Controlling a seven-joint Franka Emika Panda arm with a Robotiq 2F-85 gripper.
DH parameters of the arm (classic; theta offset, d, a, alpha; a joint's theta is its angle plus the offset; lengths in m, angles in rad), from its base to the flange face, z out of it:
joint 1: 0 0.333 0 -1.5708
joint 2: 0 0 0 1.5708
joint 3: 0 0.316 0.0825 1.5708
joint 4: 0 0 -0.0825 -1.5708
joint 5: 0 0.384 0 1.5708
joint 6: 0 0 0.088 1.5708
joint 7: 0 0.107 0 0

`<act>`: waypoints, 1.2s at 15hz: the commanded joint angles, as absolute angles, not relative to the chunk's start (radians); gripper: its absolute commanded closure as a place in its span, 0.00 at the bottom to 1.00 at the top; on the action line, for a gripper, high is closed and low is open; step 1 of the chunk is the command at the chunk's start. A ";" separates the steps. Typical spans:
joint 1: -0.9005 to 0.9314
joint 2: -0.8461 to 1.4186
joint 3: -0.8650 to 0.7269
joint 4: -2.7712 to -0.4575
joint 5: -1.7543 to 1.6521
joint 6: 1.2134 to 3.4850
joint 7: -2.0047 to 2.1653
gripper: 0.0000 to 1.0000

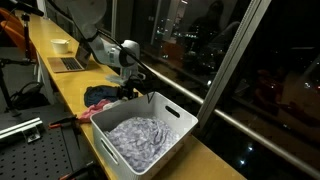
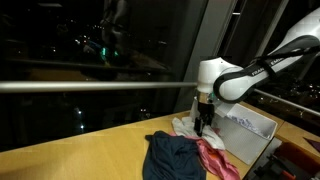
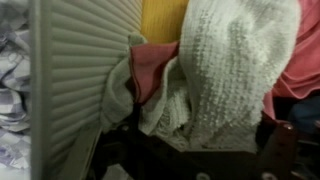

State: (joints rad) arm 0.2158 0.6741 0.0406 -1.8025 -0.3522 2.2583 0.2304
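Wide-open gripper (image 2: 203,124), nothing in it, hangs low over the clothes pile (image 1: 103,97) on the counter (image 1: 62,88), just beside the bin (image 1: 172,128). White knit (image 3: 230,70) is right under the jaws, with pink cloth (image 3: 150,65) tucked against it. Risks, as I see it: a pinch here takes both layers, or a finger clips the bin because it's so close.

The white, jointed robot arm (image 2: 262,62) slopes down from high up. At its end, the rounded white wrist (image 2: 215,80) turns downward. In both exterior views the black two-fingered gripper (image 1: 127,88) hangs below the wrist and points straight down. In the wrist view its dark fingers (image 3: 282,150) show at the lower corners, with the jaws spread wide apart.
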 commanded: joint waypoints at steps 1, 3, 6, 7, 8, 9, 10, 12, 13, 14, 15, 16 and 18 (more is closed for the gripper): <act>0.172 0.756 0.060 -1.755 -0.262 2.319 0.127 0.00; 0.166 0.800 0.078 -1.731 -0.212 2.337 0.086 0.00; 0.191 0.857 0.098 -1.676 -0.170 2.322 0.065 0.00; 0.202 0.868 0.105 -1.658 -0.164 2.316 0.068 0.00; 0.213 0.878 0.110 -1.642 -0.161 2.312 0.072 0.00; 0.225 0.885 0.114 -1.628 -0.160 2.310 0.078 0.00; 0.241 0.891 0.117 -1.615 -0.158 2.305 0.087 0.25; 0.273 0.899 0.118 -1.597 -0.156 2.296 0.107 0.32; 0.287 0.902 0.117 -1.590 -0.156 2.291 0.118 0.41; 0.303 0.899 0.117 -1.591 -0.155 2.290 0.132 0.48; 0.316 0.901 0.116 -1.586 -0.155 2.289 0.146 0.57; 0.330 0.897 0.115 -1.590 -0.156 2.290 0.162 0.63; 0.354 0.892 0.110 -1.594 -0.159 2.288 0.195 0.78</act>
